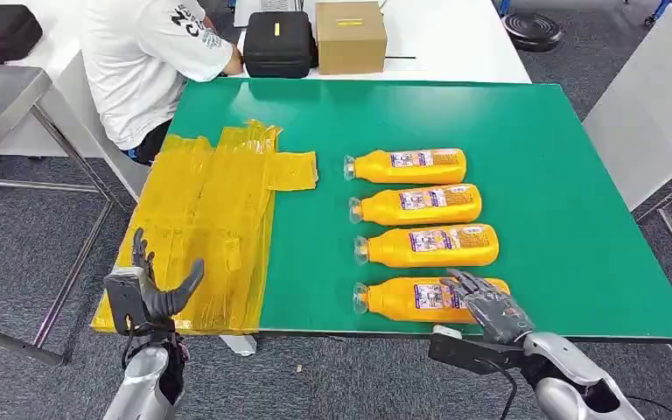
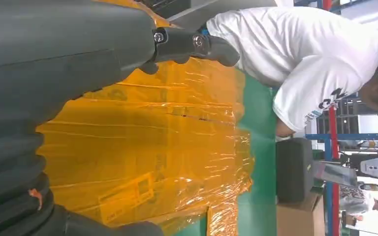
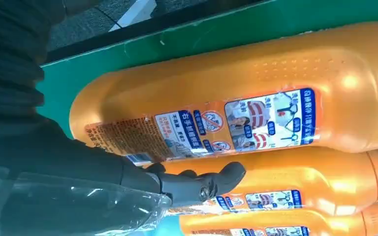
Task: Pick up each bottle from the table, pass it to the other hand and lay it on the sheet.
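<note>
Several orange bottles lie side by side on the green table (image 1: 569,175), caps pointing toward the yellow sheet (image 1: 219,210). My right hand (image 1: 490,308) lies over the base end of the nearest bottle (image 1: 407,299), fingers spread across its top. In the right wrist view a finger reaches over the gap between that nearest bottle (image 3: 256,98) and the second bottle (image 1: 429,246). The bottle still rests on the table. My left hand (image 1: 144,289) hovers with fingers apart at the sheet's front left corner, holding nothing. The left wrist view looks over the crinkled sheet (image 2: 152,147).
A person in a white shirt (image 1: 149,61) sits at the table's far left corner. A black case (image 1: 278,42) and a cardboard box (image 1: 350,35) stand on the white table behind. A grey metal table (image 1: 0,96) is at the left.
</note>
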`<action>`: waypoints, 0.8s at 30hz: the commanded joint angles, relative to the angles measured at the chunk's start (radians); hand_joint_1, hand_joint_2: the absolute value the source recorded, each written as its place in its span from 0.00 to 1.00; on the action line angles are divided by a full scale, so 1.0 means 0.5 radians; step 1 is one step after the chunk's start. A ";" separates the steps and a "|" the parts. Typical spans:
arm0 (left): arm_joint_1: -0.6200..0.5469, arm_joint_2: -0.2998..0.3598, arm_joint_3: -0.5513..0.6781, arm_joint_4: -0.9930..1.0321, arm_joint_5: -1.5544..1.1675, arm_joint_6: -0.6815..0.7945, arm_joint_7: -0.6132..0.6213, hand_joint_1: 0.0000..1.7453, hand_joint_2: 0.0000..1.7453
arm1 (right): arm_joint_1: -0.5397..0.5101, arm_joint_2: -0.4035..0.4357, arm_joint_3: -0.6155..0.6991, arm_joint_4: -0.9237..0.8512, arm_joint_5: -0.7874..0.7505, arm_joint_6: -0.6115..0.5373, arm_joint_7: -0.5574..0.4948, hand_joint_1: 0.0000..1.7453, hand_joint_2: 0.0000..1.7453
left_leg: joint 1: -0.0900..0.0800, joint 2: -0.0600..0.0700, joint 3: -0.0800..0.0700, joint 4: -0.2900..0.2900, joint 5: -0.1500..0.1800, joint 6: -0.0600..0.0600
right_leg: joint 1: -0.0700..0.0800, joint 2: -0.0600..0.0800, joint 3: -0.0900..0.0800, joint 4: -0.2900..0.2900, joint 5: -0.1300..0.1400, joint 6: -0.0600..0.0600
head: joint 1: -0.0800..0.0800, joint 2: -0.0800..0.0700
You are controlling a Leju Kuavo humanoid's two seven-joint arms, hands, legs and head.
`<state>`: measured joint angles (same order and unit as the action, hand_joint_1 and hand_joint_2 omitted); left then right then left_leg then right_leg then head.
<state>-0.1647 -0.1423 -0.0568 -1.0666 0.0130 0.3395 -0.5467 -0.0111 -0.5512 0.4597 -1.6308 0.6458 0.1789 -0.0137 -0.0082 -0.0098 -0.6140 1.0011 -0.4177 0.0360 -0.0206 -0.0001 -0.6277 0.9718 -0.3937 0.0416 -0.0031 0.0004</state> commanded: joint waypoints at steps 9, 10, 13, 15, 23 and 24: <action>-0.088 0.003 0.007 0.169 0.023 -0.015 -0.011 0.00 1.00 | -0.142 0.087 -0.053 0.256 -0.011 0.042 0.036 0.00 1.00 | 0.003 0.004 0.010 -0.001 -0.004 -0.004 | 0.003 0.002 0.010 -0.003 -0.002 -0.004 | 0.000 0.000; -0.087 0.002 0.007 0.172 0.024 -0.019 -0.011 0.00 1.00 | -0.154 0.087 -0.056 0.275 -0.018 0.048 0.036 0.00 1.00 | 0.002 0.003 0.007 -0.001 -0.003 -0.003 | 0.002 0.002 0.007 -0.002 -0.001 -0.003 | -0.001 0.000; -0.093 -0.004 0.009 0.186 0.022 -0.018 -0.013 0.00 1.00 | -0.185 0.102 -0.058 0.334 -0.023 0.051 0.035 0.00 1.00 | 0.004 0.002 0.012 -0.001 -0.005 -0.005 | 0.004 0.001 0.013 -0.003 -0.004 -0.004 | 0.000 0.000; -0.098 -0.005 0.010 0.192 0.022 -0.018 -0.013 0.00 1.00 | -0.204 0.107 -0.056 0.359 -0.016 0.044 0.029 0.00 1.00 | 0.004 0.004 0.014 -0.002 -0.005 -0.005 | 0.004 0.002 0.015 -0.004 -0.003 -0.005 | 0.000 0.000; -0.107 -0.006 0.017 0.207 0.019 -0.013 -0.015 0.00 1.00 | -0.267 0.145 -0.038 0.432 -0.014 0.040 0.025 0.00 1.00 | 0.004 0.004 0.012 0.000 -0.006 -0.005 | 0.004 0.003 0.013 -0.002 -0.004 -0.004 | 0.000 0.000; -0.111 -0.009 0.019 0.214 0.018 -0.011 -0.015 0.00 1.00 | -0.280 0.151 -0.033 0.451 -0.014 0.038 0.023 0.00 1.00 | 0.002 0.003 0.007 -0.001 -0.003 -0.003 | 0.003 0.002 0.008 -0.002 -0.002 -0.003 | 0.000 0.000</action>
<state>-0.1761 -0.1461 -0.0568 -1.0346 0.0210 0.3357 -0.5562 -0.0814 -0.5215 0.4311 -1.5233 0.6409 0.1949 0.0008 -0.0082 -0.0099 -0.6143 1.0011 -0.4176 0.0361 -0.0206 -0.0001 -0.6277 0.9719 -0.3937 0.0416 -0.0031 0.0004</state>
